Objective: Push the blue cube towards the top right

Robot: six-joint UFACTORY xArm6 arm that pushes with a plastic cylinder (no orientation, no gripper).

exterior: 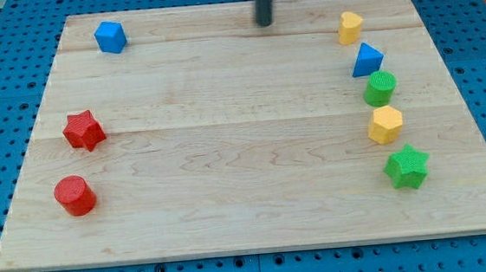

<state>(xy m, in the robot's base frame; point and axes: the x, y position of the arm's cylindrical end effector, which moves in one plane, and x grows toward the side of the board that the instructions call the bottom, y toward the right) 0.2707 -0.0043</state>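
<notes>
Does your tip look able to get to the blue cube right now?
Probably yes: my tip sits to the right of the blue cube along the board's top, with only bare wood between them.

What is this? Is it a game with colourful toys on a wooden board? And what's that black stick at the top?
It does look like a game! One camera looks down at a wooden board. The black stick is the end of a robot arm. It has no hand, so nothing is held. Its bottom end, my tip, slides on the board and pushes blocks.

At the view's left are the blue cube, a red star and a red cylinder. Down the view's right side sit a yellow block, a blue triangular block, a green cylinder, another yellow block and a green star.

My tip is near the top middle, right of the blue cube, not touching any block.
</notes>
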